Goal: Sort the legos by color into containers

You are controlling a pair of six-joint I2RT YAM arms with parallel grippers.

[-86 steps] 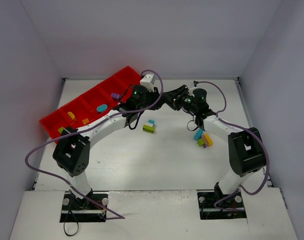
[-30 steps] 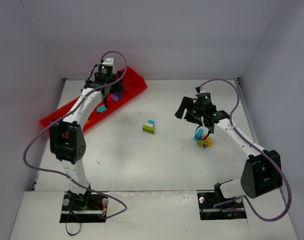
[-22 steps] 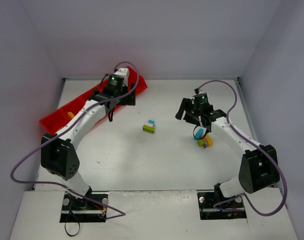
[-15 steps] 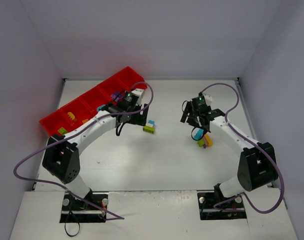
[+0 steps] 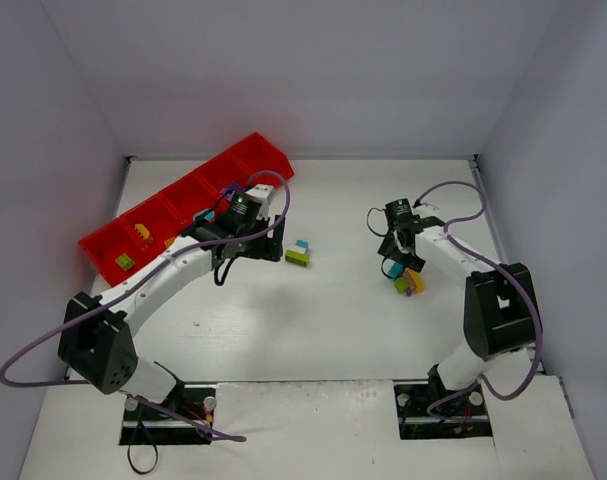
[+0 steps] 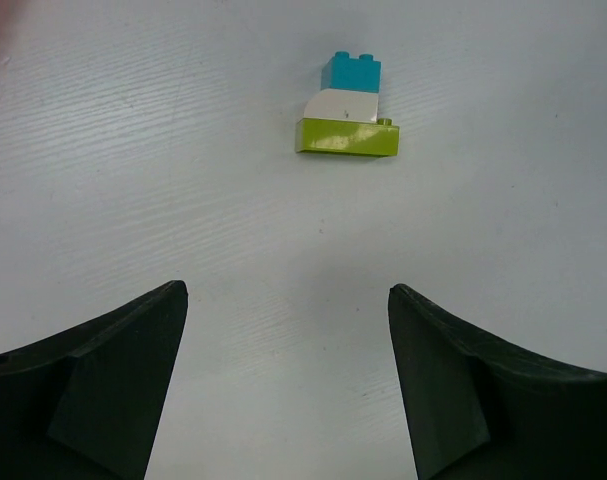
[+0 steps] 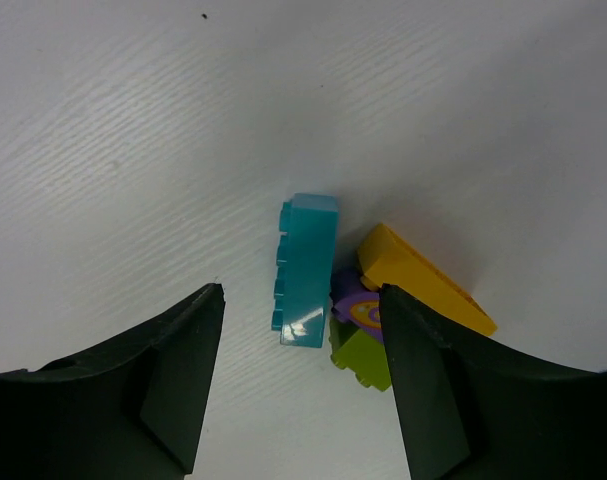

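Note:
A small stack of legos (image 6: 348, 122), teal on white on lime green, lies on the table (image 5: 299, 254). My left gripper (image 6: 288, 300) is open just short of it, with nothing between the fingers (image 5: 273, 250). On the right, a teal brick (image 7: 305, 270) lies against a yellow wedge (image 7: 423, 282), a purple piece (image 7: 358, 306) and a lime green brick (image 7: 363, 358). My right gripper (image 7: 303, 300) is open low over this cluster (image 5: 403, 278), its jaws straddling the teal brick. The red tray of containers (image 5: 263, 150) is at the far left.
The tray's near compartments hold a yellow brick (image 5: 141, 232), an orange one (image 5: 170, 242) and a green one (image 5: 124, 262). The left arm hides part of the tray's middle. White walls close in the table on three sides.
The left arm has swung from the tray to the table's middle, stopping short of the stack. The right gripper has come down over the cluster and its jaws are closing.

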